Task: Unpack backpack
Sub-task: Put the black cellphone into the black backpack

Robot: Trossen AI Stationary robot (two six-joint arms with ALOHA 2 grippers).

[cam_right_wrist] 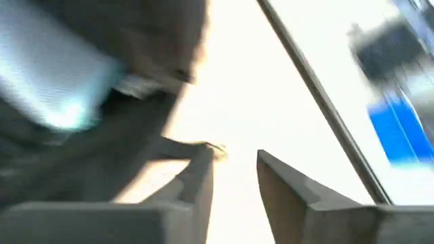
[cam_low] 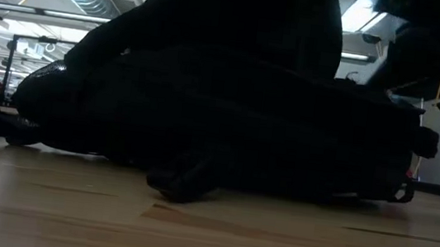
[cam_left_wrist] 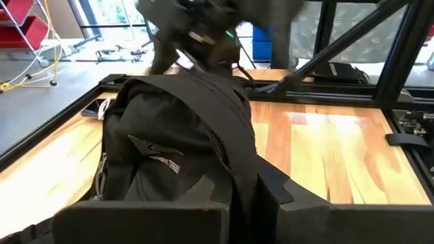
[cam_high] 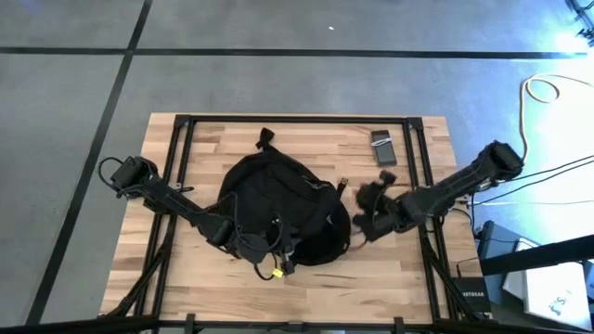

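The backpack (cam_high: 278,209) lies mid-table, the left gripper (cam_high: 243,243) clamped on its strap (cam_left_wrist: 227,129) at 7 o'clock, the right gripper (cam_high: 364,223) at 3 with jaws slightly apart and empty, a dark phone-like slab (cam_high: 383,147) at 1.

— What is the backpack (cam_high: 278,209) made of?
— Soft black woven cloth, matt, with flat webbing straps (cam_left_wrist: 227,129).
— And the table (cam_high: 427,269)?
— Pale wood planks, smooth with a slight sheen, framed by dark matt metal bars (cam_left_wrist: 352,41). A small glossy dark slab (cam_high: 383,148) lies on it.
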